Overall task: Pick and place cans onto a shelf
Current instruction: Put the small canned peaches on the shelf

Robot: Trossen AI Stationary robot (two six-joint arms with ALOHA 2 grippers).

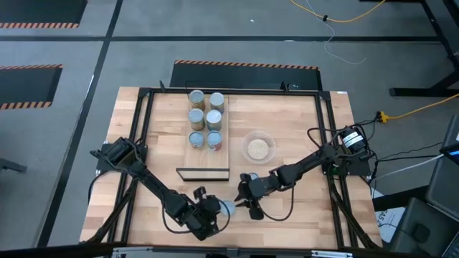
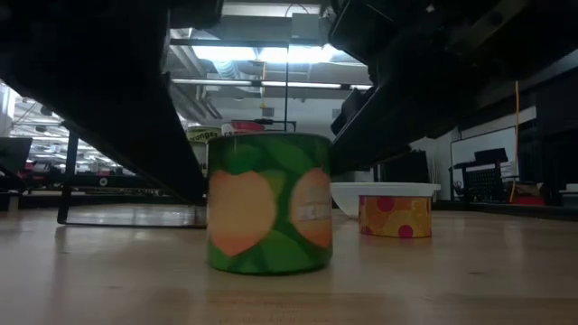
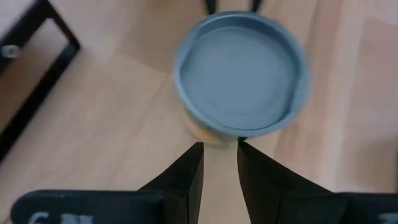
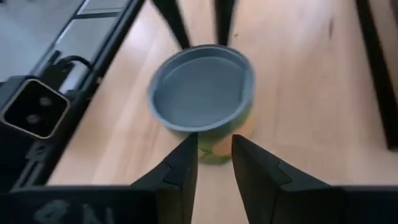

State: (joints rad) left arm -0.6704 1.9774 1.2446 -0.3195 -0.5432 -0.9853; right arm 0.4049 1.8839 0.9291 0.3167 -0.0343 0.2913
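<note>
Butcher-block tabletop (image 1: pixel 301 122) from above: six cans (image 1: pixel 205 120) stand on the shelf (image 1: pixel 204 154), a bowl (image 1: pixel 258 147) beside it; a pale-topped can (image 1: pixel 226 208) sits between the left gripper (image 1: pixel 217 211) and right gripper (image 1: pixel 242 203). Low view: green can (image 2: pixel 269 203) upright on the tabletop. Wrist views: both grippers' fingers stand slightly apart just short of the can, holding nothing.

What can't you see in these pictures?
- Can between the grippers: in the high view the left gripper and right gripper cover only an edge of its top.
- Shelf cans: labels too small to read in the high view.
- Bowl: in the low view a small tub hides its lower part.
- Both arms: dark shapes cut off by the top edge in the low view.
</note>
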